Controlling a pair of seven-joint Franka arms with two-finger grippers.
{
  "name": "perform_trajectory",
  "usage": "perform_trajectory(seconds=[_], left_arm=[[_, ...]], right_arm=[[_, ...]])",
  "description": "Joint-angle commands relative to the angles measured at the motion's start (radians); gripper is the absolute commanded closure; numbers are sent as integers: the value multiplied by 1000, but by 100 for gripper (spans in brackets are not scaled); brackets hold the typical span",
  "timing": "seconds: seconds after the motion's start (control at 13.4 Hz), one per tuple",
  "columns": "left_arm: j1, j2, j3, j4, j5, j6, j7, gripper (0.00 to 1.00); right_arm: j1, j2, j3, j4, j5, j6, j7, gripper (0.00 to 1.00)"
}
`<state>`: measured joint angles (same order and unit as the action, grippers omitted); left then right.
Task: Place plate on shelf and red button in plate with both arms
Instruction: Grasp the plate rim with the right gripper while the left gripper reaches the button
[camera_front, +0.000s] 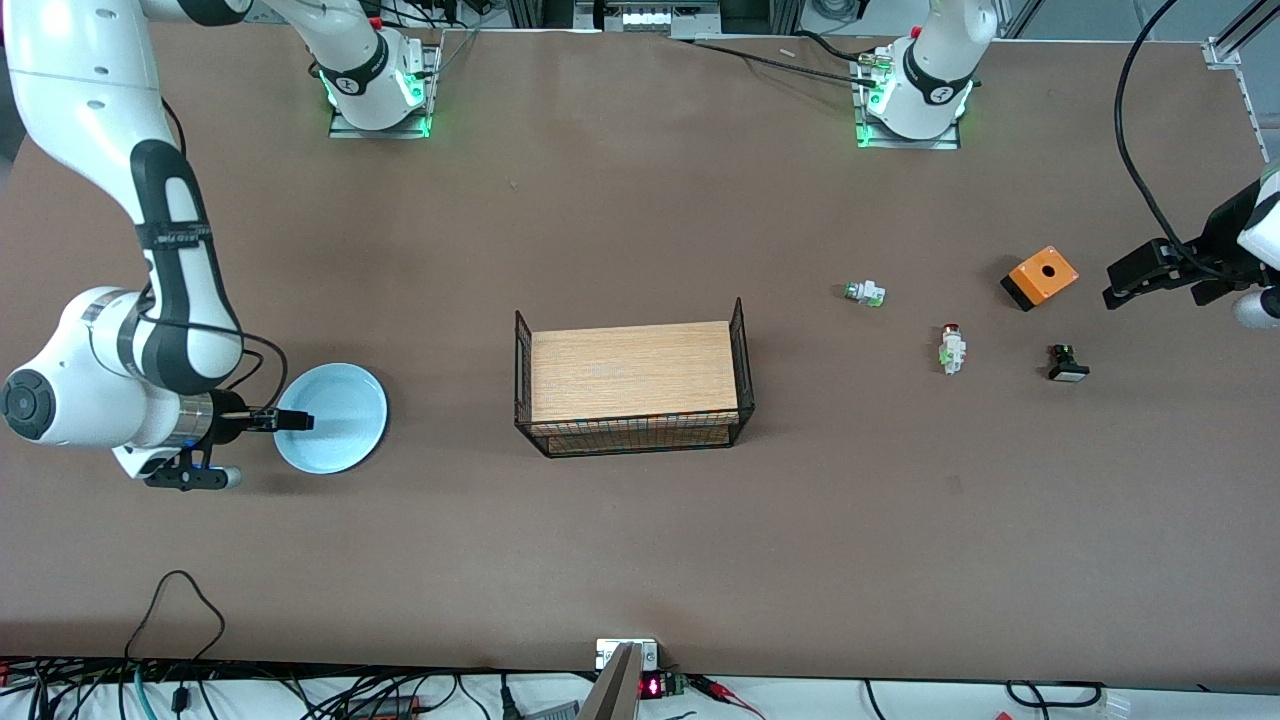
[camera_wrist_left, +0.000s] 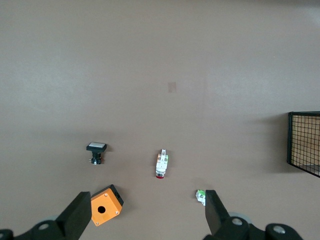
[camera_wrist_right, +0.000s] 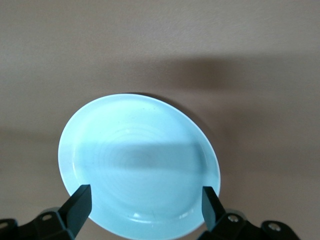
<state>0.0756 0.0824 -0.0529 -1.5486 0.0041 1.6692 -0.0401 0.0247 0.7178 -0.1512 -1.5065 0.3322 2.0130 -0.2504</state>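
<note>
Pale blue and glossy, the plate lies flat on the table at the lower left of the front view, toward the right arm's end, well apart from the wire basket at the centre. The right gripper hangs over the plate's rim, its fingers spread wide to either side of the rim in the right wrist view, with nothing held. My worry is that the shallow rim sits almost flush with the table; fingers closing on it may slide off the slick glaze or push the plate along instead of lifting it.

At the right of the front view, the red button lies on its side on the bare table, between the green-capped switch and the black button, with the orange box near them. The left gripper hovers at the right edge of that view, over the table beside the orange box, fingers apart and empty. Because the two white switches look alike, it could descend on the wrong one. The small, tipped-over body could also roll or pivot out of a pinch that comes in off-centre.

The right arm bends low with its wrist pointing nearly straight down; the left arm reaches in from the frame edge.
</note>
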Motion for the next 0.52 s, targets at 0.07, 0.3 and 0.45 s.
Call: perform_trajectory(seconds=[0.07,0.3,0.45], left_arm=[[-11,84,-1,-7,10,6,-7,0],[4,108,-1,-4,-3,-29,-3,0],[6,109,1,-2,-3,-51,3,0]], right_arm=[[-32,37,7,26,54,55,-137,2],[-57,69,7,26,57,82,-196,2],[-55,92,9,26,57,133,-201,3]])
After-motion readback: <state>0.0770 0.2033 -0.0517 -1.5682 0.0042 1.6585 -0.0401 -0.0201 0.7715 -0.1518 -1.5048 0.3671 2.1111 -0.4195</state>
